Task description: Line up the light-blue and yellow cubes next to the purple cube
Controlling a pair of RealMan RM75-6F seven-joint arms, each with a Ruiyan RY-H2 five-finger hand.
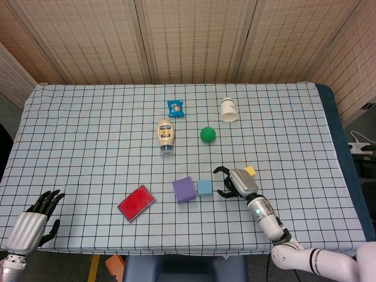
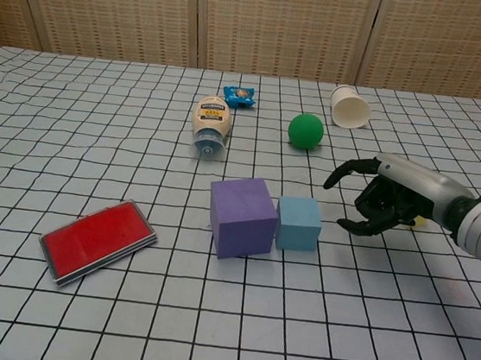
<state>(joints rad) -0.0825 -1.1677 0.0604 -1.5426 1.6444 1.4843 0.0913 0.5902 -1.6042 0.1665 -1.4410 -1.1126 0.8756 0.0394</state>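
Note:
The purple cube (image 1: 184, 189) (image 2: 241, 217) sits near the table's front middle, and the light-blue cube (image 1: 204, 187) (image 2: 298, 222) stands right beside it, touching its right face. My right hand (image 1: 235, 181) (image 2: 382, 197) hovers a short way right of the light-blue cube, fingers spread and empty. The small yellow cube (image 1: 249, 171) lies just behind that hand; in the chest view only a yellow sliver (image 2: 424, 221) shows past it. My left hand (image 1: 36, 214) hangs open at the front left corner, holding nothing.
A red flat case (image 1: 136, 202) (image 2: 97, 241) lies left of the purple cube. Further back are a mayonnaise bottle (image 1: 166, 136) on its side, a green ball (image 1: 207, 134), a blue snack packet (image 1: 175, 107) and a tipped white cup (image 1: 228, 109).

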